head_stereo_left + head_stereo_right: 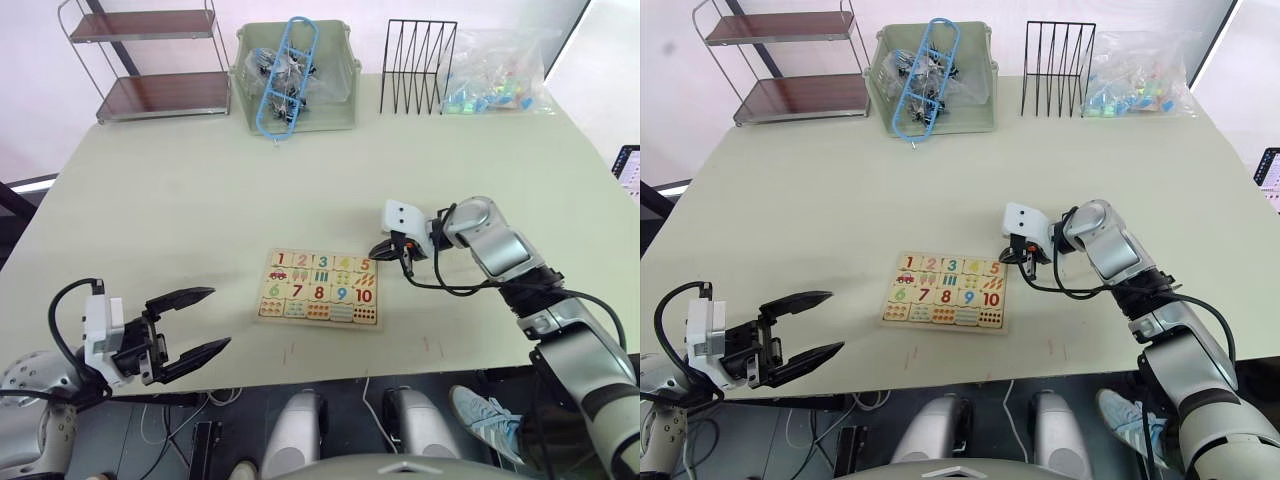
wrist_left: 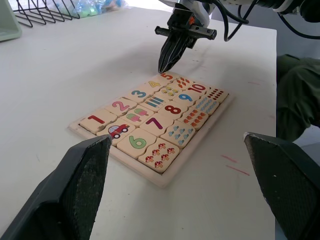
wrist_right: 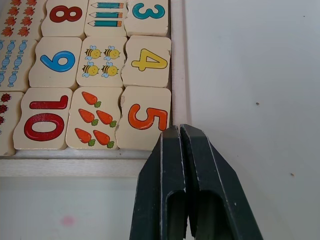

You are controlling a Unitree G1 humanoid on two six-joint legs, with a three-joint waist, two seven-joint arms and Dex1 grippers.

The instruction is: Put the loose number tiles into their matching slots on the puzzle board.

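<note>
Pale tabletop (image 1: 200,190) underfoot of everything, wire shelf (image 1: 150,60), green bin (image 1: 295,80), black rack (image 1: 418,68) and clear bag of coloured pieces (image 1: 495,75) ranged along its far edge, well apart from the puzzle board (image 1: 320,287).

Right hand (image 3: 179,131) clenched, fingers pressed together and empty, tips poised at the board's rim right beside the 5 tile (image 3: 145,117). Could nudge that tile or drag the whole board if pushed sideways from so close; could also lever the 5 up out of its recess if the tips catch its edge on lifting away.

Outward from there along the board: 4 tile (image 3: 148,60), 3 tile (image 3: 149,14), then 2 tile (image 2: 121,106) and 1 tile (image 2: 96,120), all lying in the numeral row. Seemingly seated, so task judged close to finished, though the 1 and 5 look slightly uneven against their neighbours; a tile riding proud would pop loose at a careless touch.

Left hand (image 1: 188,330) released, fingers spread wide, holding nothing, hovering near the tabletop's front edge well apart from the board. Little risk from it unless swung inward across the board.
</note>
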